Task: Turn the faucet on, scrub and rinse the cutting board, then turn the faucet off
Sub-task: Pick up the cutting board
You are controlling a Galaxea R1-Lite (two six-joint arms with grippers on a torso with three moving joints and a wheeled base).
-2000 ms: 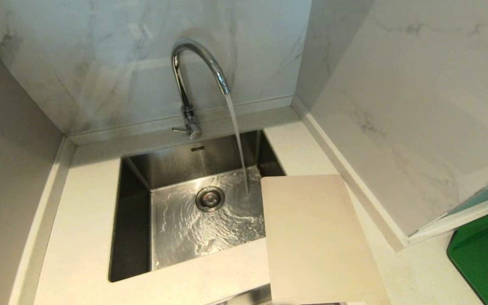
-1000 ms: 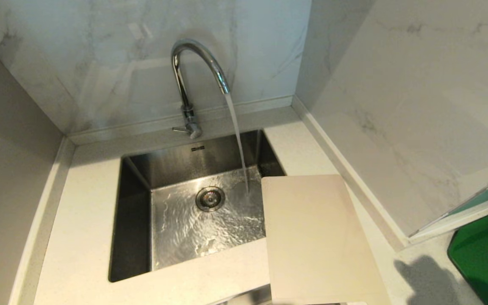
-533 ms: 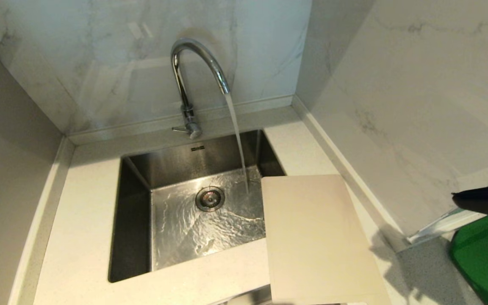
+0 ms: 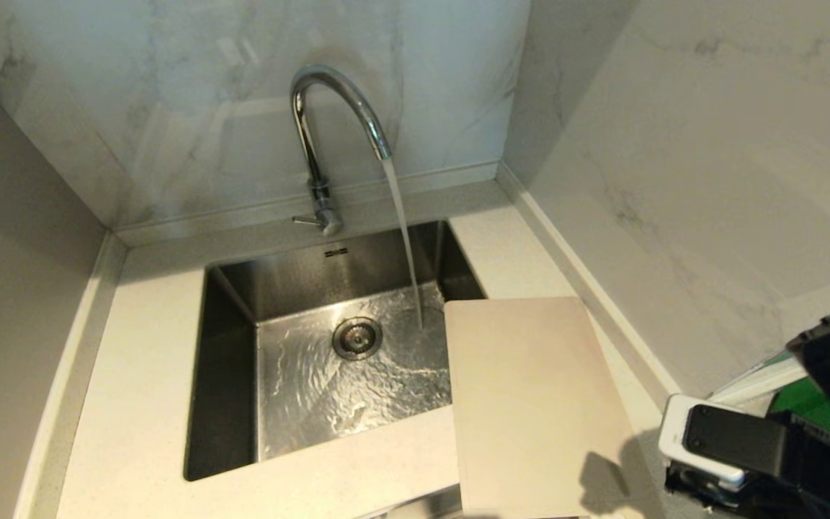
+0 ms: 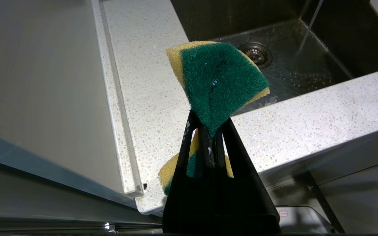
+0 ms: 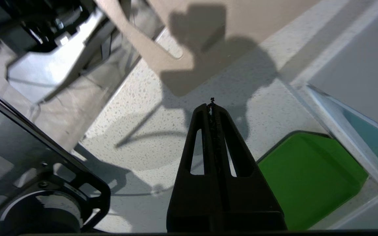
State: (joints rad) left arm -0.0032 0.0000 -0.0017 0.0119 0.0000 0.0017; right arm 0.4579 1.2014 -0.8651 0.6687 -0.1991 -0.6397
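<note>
The chrome faucet (image 4: 328, 130) arches over the steel sink (image 4: 231, 346) and water streams from its spout. The beige cutting board (image 4: 537, 411) lies flat across the sink's right rim and the counter. Its corner with the handle slot shows in the right wrist view as cutting board (image 6: 258, 19). My right gripper (image 6: 211, 106) is shut and empty, hovering over the counter just short of that corner. The right arm (image 4: 782, 447) shows at the head view's lower right. My left gripper (image 5: 210, 131) is shut on a green-and-yellow sponge (image 5: 218, 82) by the counter's front edge, outside the head view.
A green mat (image 6: 307, 177) lies on the counter right of the board, beside a glass-edged panel (image 4: 761, 378). Marble walls close in behind and on the right. The drain (image 4: 357, 337) sits mid-sink under rippling water.
My right arm has swung in from the right edge of the head view toward the board's near right corner, casting a shadow on it. Board, faucet and water flow are unchanged.
</note>
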